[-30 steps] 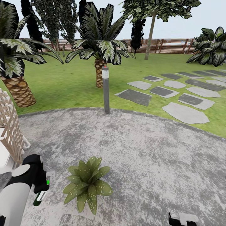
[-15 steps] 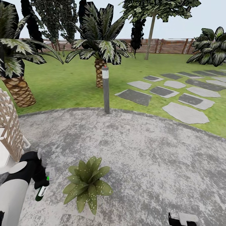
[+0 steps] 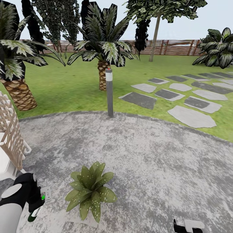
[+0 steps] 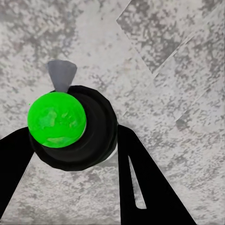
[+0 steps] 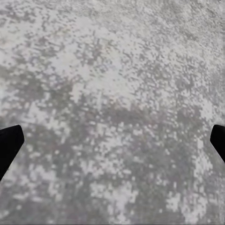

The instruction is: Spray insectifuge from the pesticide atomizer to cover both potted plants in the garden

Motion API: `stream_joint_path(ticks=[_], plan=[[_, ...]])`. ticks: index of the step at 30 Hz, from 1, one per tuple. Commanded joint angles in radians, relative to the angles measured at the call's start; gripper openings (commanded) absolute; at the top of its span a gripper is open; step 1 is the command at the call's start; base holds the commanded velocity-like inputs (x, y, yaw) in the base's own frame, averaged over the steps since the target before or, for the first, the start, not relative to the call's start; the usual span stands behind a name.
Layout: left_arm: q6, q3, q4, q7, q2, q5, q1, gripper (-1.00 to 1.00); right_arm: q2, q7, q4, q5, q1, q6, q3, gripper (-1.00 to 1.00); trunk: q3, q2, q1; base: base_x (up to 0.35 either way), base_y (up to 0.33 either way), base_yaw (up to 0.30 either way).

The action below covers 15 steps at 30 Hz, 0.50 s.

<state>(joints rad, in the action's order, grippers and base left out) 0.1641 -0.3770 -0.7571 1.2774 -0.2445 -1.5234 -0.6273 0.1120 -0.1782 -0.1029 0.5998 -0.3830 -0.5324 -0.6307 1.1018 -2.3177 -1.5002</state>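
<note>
In the head view the left gripper (image 3: 35, 207) clasps the pesticide atomizer (image 3: 33, 214) just beside the potted plant (image 3: 91, 189) on the patio (image 3: 155, 161), in the left wrist view both fingers (image 4: 140, 187) flank the bottle (image 4: 70, 126), and the right wrist view shows the right gripper (image 5: 112, 140) spread wide over bare stone.

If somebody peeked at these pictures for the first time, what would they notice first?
Probably the little potted plant, a speckled green rosette sitting alone on the grey stone patio near the robot. Beside it, at the picture's lower left, the left gripper holds the pesticide atomizer. Further off, a grey post stands at the patio's edge before a palm.
</note>
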Motion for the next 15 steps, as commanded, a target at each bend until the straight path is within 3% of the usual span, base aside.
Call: stream_joint_path(ticks=[1,11,12,13,15], plan=[[0.011,-0.001,0.001,0.005,0.001,-0.001,0.000,-1.00,0.000,-0.006,0.002,0.011,-0.001,-0.003,-0.004,1.00,0.001,0.000,0.000,0.185,0.167,0.000],[0.001,0.001,0.006,-0.002,0.011,0.001,0.003,-1.00,0.000,-0.006,0.002,0.011,-0.001,-0.003,-0.004,1.00,0.001,0.000,0.000,0.030,0.027,-0.018],[-0.062,-0.003,0.009,-0.004,0.003,0.032,0.015,-1.00,0.001,-0.006,0.002,0.011,-0.001,-0.003,-0.004,1.00,0.001,0.000,0.000,0.000,0.000,-0.106],[-0.164,-0.041,0.004,-0.004,-0.007,0.105,0.025,-1.00,0.001,-0.006,0.002,0.012,-0.001,-0.003,-0.004,1.00,0.001,0.000,0.000,0.000,0.000,-0.028],[-0.212,-0.102,0.003,-0.002,-0.027,0.147,0.028,-1.00,0.001,-0.006,0.002,0.012,-0.001,-0.003,-0.004,1.00,0.001,0.000,0.000,0.000,0.000,-0.013]])
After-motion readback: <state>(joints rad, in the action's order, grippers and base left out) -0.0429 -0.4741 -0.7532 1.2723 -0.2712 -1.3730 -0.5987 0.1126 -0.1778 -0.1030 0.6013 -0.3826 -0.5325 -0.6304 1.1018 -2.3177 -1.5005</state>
